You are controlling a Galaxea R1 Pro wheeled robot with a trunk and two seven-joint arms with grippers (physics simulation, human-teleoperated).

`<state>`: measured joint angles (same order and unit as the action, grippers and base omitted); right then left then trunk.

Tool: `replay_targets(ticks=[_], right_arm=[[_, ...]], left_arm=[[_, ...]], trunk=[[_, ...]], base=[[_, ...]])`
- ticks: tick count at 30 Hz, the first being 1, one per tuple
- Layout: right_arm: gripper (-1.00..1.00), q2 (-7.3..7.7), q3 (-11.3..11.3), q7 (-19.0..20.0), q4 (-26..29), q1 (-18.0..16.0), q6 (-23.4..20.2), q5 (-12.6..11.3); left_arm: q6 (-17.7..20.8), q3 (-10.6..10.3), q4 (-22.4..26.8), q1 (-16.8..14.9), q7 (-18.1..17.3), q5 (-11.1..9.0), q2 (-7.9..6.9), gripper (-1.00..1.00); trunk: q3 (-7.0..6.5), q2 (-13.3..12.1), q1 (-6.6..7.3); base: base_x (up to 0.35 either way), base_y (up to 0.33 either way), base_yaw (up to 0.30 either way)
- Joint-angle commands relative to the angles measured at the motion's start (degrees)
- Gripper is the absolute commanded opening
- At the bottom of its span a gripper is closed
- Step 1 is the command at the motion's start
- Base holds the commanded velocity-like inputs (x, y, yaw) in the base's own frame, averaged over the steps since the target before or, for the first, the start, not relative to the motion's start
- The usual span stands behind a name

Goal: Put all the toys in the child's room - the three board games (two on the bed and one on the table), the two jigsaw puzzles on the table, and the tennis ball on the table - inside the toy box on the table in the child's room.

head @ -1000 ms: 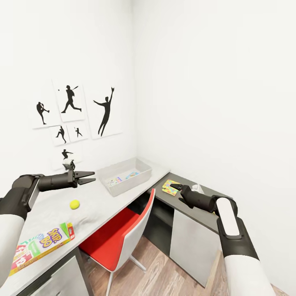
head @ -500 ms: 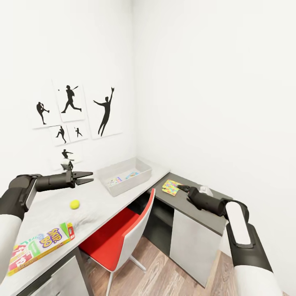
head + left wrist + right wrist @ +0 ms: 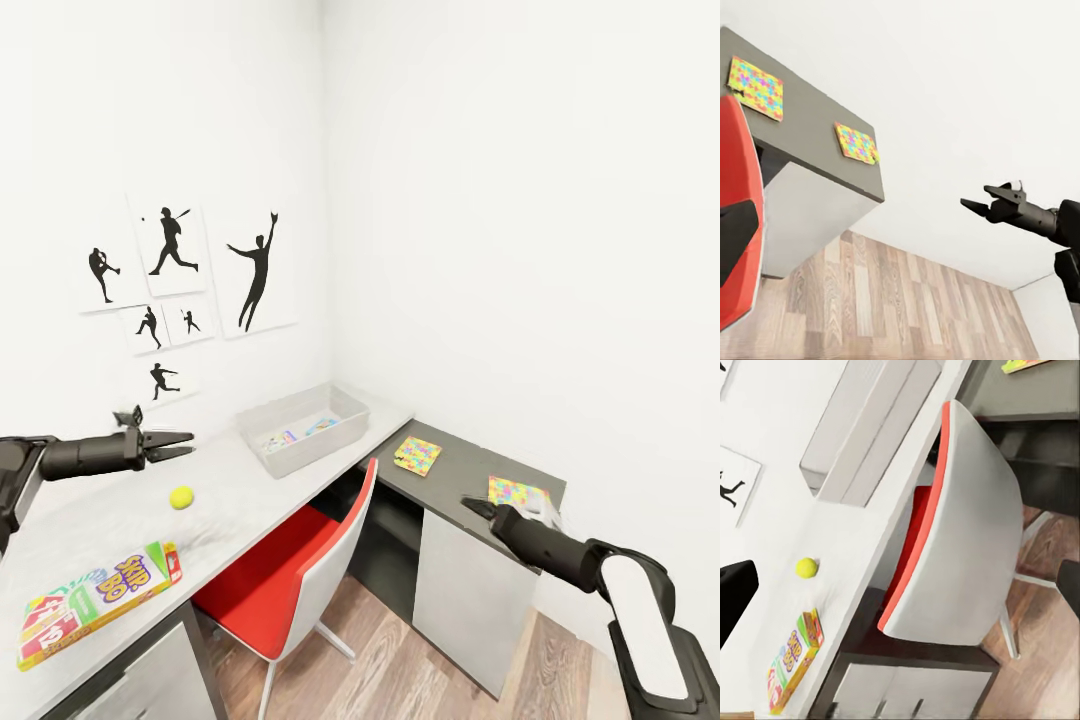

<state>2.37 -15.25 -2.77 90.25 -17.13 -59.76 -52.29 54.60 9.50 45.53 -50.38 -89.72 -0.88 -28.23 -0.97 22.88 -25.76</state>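
Note:
The light-grey toy box stands on the white table near the corner, with colourful flat items inside. A yellow-green tennis ball lies on the table, and a long yellow-red-green board game rests near its front edge. Two jigsaw puzzles lie flat on the lower dark-grey section. My left gripper hovers open above the table, left of the box and behind the ball. My right gripper is open and empty just in front of the nearer puzzle. The bed is out of view.
A red-and-white chair is tucked under the table between my arms. Black silhouette pictures hang on the wall behind. Wood-plank floor lies in front of the pale drawers.
My left arm has drawn back to the left, away from the toy box. My right arm has pulled right and down from the first puzzle, uncovering the second puzzle.

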Motion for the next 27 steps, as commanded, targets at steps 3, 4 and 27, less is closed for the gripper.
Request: replay_targets(ticks=[3,4,27], right_arm=[[1.00,0.96,-0.4,7.8,0.3,3.0,-0.2,-0.5],[1.00,1.03,-0.4,9.3,0.3,3.2,-0.2,-0.5],[1.00,1.25,-0.4,15.8,0.1,4.2,0.1,3.5]], left_arm=[[-2.5,0.1,-0.9,2.3,-0.3,-0.3,-4.08,1.00],[-2.7,0.1,-1.4,2.6,-0.3,-0.4,-4.67,1.00],[-10.7,0.3,-12.8,4.6,-0.3,-0.6,-6.55,1.00]], trunk=[[0.02,0.0,-0.03],[0.02,0.0,-0.03],[-0.39,0.0,-0.03]], base=[[0.000,0.000,0.000],[0.000,0.000,0.000],[-0.017,0.016,0.098]])
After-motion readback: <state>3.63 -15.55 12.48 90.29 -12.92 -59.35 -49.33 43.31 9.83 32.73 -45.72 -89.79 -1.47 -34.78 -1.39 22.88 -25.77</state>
